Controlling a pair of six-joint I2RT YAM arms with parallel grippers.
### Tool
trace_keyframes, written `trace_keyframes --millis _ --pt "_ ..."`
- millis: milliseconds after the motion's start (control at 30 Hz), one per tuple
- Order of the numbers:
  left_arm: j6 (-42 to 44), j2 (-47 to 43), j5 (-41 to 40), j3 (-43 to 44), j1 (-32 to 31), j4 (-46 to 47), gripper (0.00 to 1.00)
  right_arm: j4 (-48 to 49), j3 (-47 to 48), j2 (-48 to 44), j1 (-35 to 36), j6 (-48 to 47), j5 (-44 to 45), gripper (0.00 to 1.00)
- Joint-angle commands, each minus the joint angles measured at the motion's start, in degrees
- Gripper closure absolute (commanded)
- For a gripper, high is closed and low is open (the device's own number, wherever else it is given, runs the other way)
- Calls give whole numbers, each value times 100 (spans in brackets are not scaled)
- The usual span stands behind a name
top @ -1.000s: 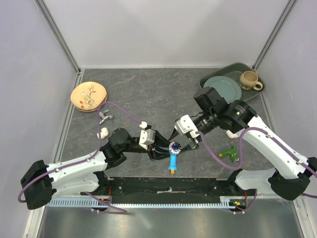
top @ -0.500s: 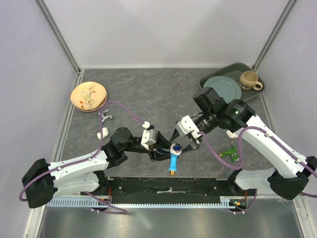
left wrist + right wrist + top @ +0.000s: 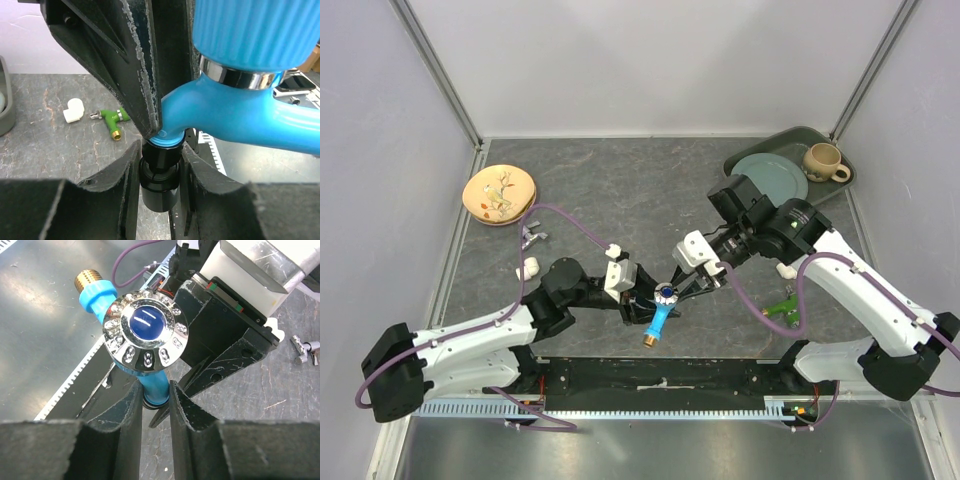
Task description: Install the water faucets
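The blue faucet (image 3: 658, 318) is held off the table between both arms, its chrome knob (image 3: 145, 332) up and its brass tip (image 3: 87, 280) toward the near edge. My left gripper (image 3: 638, 306) is shut on its black end piece (image 3: 159, 182). My right gripper (image 3: 686, 289) is shut on the blue tube just below the knob, seen in the right wrist view (image 3: 155, 390). The green faucet (image 3: 785, 307) lies on the table at the right, beside my right arm; it also shows in the left wrist view (image 3: 112, 119).
A white elbow piece (image 3: 527, 268) and a small metal part (image 3: 530, 237) lie at the left. Another white elbow (image 3: 73, 110) lies by the green faucet. A flowered plate (image 3: 499, 193) sits far left. A tray (image 3: 756, 156) with a plate and a cup (image 3: 825, 160) sits far right.
The blue faucet has tilted: its brass tip swung left and the knob shifted slightly left. My left gripper stays closed on it, and my right gripper has closed on it and moved a little.
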Motion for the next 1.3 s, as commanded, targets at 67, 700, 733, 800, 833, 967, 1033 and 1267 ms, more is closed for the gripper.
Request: trace_keyframes --millis 67,700,733,800,833,967,1033,1267 --pt "-34 -320 -907 98 26 247 98 38 9 77 25 268 -282 80" --pt "142 -707 -2771 -139 17 18 98 3123 -1370 -635 34 3572 860 65" --pt "142 -716 -2806 -139 17 18 98 3176 -1397 -661 34 3660 895 55" --pt "107 -742 -2982 -174 17 27 98 3394 -1493 -784 34 3766 974 37" --pt "98 -751 -3043 -192 17 27 98 3483 -1529 -845 25 3940 1036 34" --pt "46 -804 -3420 -227 17 -17 98 4255 -1941 -1423 25 4564 1815 26" --pt "2 -804 -3632 -227 35 -52 98 4827 -2319 -1662 25 4802 2142 25" --pt "-315 -813 -4536 -201 61 -35 98 7010 -3873 -2436 25 5848 3391 28"
